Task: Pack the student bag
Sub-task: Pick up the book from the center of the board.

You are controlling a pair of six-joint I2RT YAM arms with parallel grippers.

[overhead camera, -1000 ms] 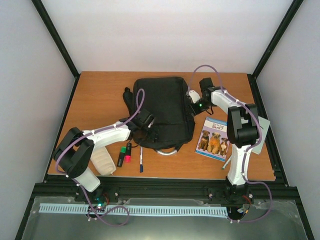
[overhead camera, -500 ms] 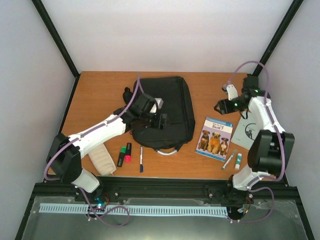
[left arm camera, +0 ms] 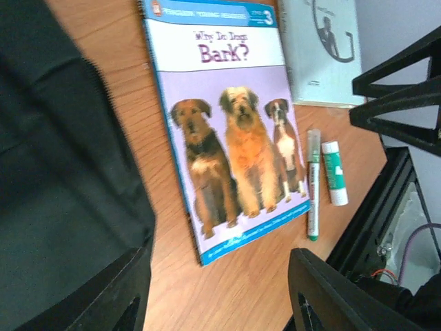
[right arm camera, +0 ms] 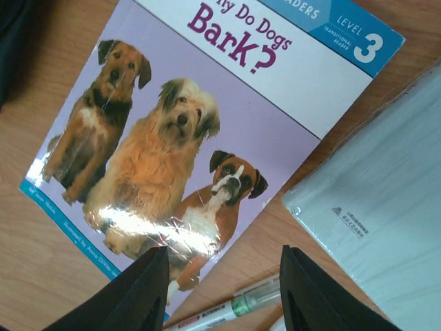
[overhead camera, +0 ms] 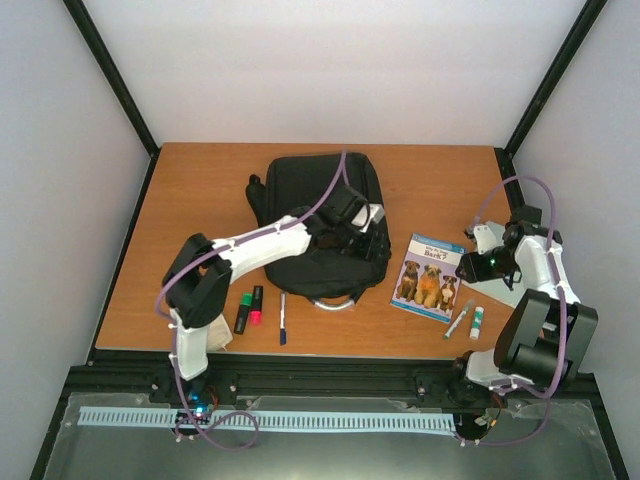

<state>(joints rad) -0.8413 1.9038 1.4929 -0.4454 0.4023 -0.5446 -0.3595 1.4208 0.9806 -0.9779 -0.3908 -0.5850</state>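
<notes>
Both left claw (left arm camera: pixel 219 279) and right claw (right arm camera: pixel 224 276) hang apart and empty near the dog book (overhead camera: pixel 427 277) beside the student bag (overhead camera: pixel 320 195) at mid-worktop (overhead camera: pixel 200 190); likely next, pinch that book's thin edge.

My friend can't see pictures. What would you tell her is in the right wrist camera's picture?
A book with three dogs on its cover lies flat on a wooden table. A pale booklet lies beside it at the picture's right, and a pen near the bottom edge. The right gripper has its black fingers open, holding nothing.
</notes>
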